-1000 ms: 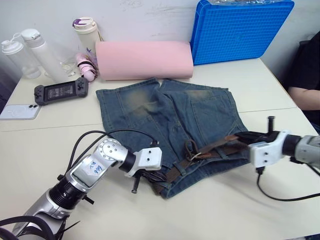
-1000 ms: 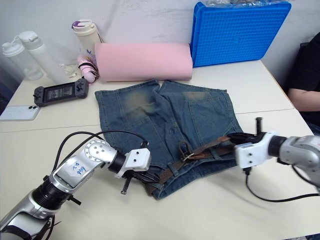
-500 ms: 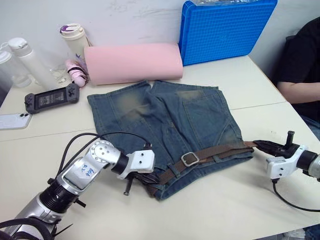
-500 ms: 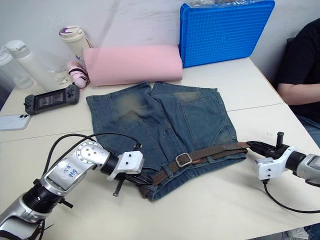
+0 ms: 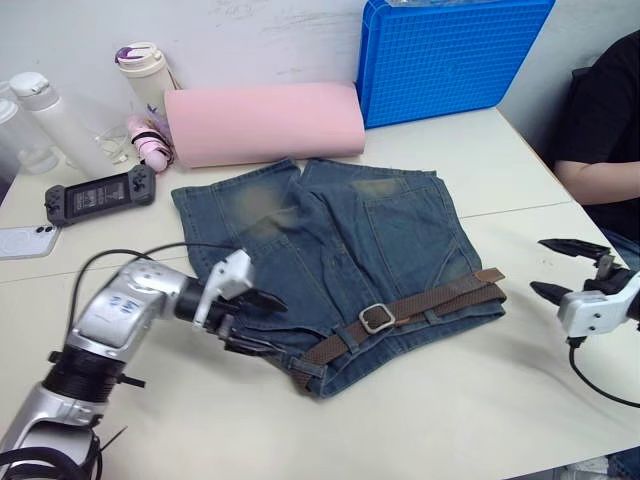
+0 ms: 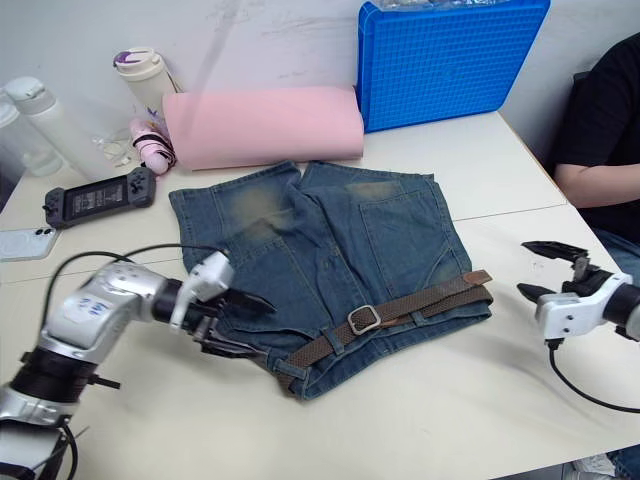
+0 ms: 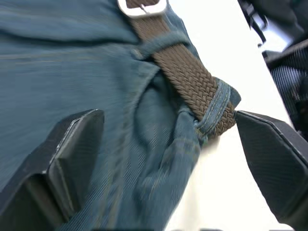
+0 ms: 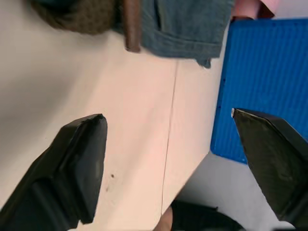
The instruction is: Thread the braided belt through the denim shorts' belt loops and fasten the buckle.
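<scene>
The denim shorts (image 5: 340, 235) lie flat mid-table with the waistband toward me. The braided belt (image 5: 440, 298) runs along that waistband through the belt loops (image 7: 216, 108), and the silver buckle (image 5: 377, 318) is closed on the strap near the middle. The belt's brown tip (image 6: 480, 276) sticks out at the waistband's right corner. My left gripper (image 5: 270, 327) stands open just off the waistband's left end, with that corner of denim and belt (image 7: 192, 77) between its fingers (image 7: 62, 159) but untouched. My right gripper (image 5: 540, 266) is open and holds nothing, a short way right of the tip (image 8: 131, 24).
A pink roll (image 5: 262, 120) and a blue crate (image 5: 450, 55) stand behind the shorts. Bottles (image 5: 35, 120), a cup (image 5: 140, 70), a game controller (image 5: 98, 190) and a phone (image 5: 25, 240) sit at the back left. A seated person in black (image 5: 610, 120) is at the right edge.
Both grippers went from shut to open. The left let go of the waistband's left end and drew back left. The right released the belt tip and backed off to the right.
</scene>
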Robot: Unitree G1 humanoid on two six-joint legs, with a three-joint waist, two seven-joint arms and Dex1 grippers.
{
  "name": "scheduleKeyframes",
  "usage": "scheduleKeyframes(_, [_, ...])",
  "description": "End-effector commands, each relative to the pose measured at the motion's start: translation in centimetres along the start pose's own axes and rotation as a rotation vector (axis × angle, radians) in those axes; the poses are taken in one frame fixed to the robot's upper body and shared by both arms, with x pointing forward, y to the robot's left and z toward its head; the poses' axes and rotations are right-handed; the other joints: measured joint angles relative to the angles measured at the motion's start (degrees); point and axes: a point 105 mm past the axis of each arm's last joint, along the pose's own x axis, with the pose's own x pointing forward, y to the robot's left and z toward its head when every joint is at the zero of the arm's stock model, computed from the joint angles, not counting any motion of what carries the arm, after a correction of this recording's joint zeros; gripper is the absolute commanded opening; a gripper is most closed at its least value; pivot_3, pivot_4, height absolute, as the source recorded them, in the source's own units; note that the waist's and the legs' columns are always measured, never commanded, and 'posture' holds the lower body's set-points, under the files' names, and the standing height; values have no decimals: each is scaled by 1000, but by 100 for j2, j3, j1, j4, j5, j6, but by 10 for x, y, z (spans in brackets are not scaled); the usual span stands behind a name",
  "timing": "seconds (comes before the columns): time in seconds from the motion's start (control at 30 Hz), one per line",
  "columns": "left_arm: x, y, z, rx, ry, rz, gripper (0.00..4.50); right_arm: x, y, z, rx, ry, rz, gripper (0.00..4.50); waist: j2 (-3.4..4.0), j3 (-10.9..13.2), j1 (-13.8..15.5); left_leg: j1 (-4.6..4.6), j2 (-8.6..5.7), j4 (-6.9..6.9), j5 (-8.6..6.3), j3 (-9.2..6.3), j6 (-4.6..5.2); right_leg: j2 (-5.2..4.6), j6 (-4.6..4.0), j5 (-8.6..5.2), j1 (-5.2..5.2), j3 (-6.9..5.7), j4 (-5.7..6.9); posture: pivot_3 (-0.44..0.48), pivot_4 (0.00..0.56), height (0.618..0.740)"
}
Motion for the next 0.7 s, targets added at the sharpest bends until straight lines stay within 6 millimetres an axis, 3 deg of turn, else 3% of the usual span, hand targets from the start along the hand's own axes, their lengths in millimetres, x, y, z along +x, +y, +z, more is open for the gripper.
scheduleKeyframes(0.03, [-21,0,15,-11,-120,34,4429,-4,-30,-21,377,78,-126,4500,-9,5,-46,-4,-2,5,-1,1,3,-7,2,1,1,0,-2,0,150,740])
scheduleKeyframes(0.17, [-39,9,24,-50,-237,155,4429,10,-63,-24,897,-10,-229,4500,-16,14,-82,10,8,18,-5,-4,10,-16,12,10,33,-7,-8,0,150,740])
scheduleKeyframes(0.3, [-51,22,17,-31,-287,335,4429,27,-76,4,1223,-186,-210,4500,-10,12,-38,8,17,13,-7,-15,5,-15,9,15,30,-17,-4,0,150,740])
scheduleKeyframes(0.37, [-54,31,6,-24,-283,451,4429,32,-77,24,1299,-303,-141,4500,-10,12,-15,2,24,14,-10,-26,0,-12,8,15,29,-24,-7,0,150,740])
scheduleKeyframes(0.47, [-64,37,3,42,-349,617,4429,34,-68,40,1384,-341,-9,4500,-10,13,124,-10,15,19,-13,-23,4,-19,9,16,25,-29,-11,0,150,740])
scheduleKeyframes(0.6, [-64,26,-13,0,-347,719,4429,42,-49,40,1370,-281,-18,4500,-19,9,224,-82,10,74,-15,-26,9,-21,11,34,-27,-33,0,0,150,740])
scheduleKeyframes(0.7, [-60,20,-20,-12,-345,762,4429,47,-33,42,1377,-261,-20,4500,-6,14,197,-104,-26,90,-16,-97,14,-65,11,36,7,-83,11,0,150,740])
